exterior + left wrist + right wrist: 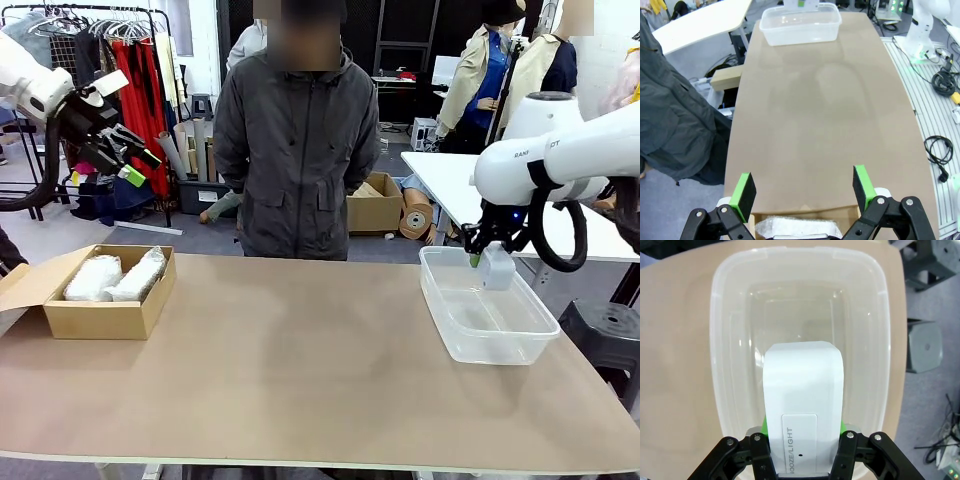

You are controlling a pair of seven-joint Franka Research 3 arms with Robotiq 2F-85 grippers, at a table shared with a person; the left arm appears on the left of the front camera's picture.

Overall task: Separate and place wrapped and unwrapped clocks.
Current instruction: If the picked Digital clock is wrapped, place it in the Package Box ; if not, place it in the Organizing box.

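- The bare clock [803, 405] sits clamped between the right gripper's [802, 432] fingers, hanging over the clear plastic tub [720, 365]; its lower end is cut off by the frame, and a label reads "OOZE/LIGHT", first letters hidden.
- In the front view, the bare clock [496, 268] hangs above the tub's [520, 345] inside, at about 3 o'clock on the table [300, 370].
- Two wrapped clocks [110, 277] lie in the cardboard box [105, 318] at about 9 o'clock; their shapes blur under the crinkled plastic.
- The left gripper [135, 165] is raised above the box, jaws spread wide and empty.
- A person's jacket [295, 150] stands at 12 o'clock; hands hidden.
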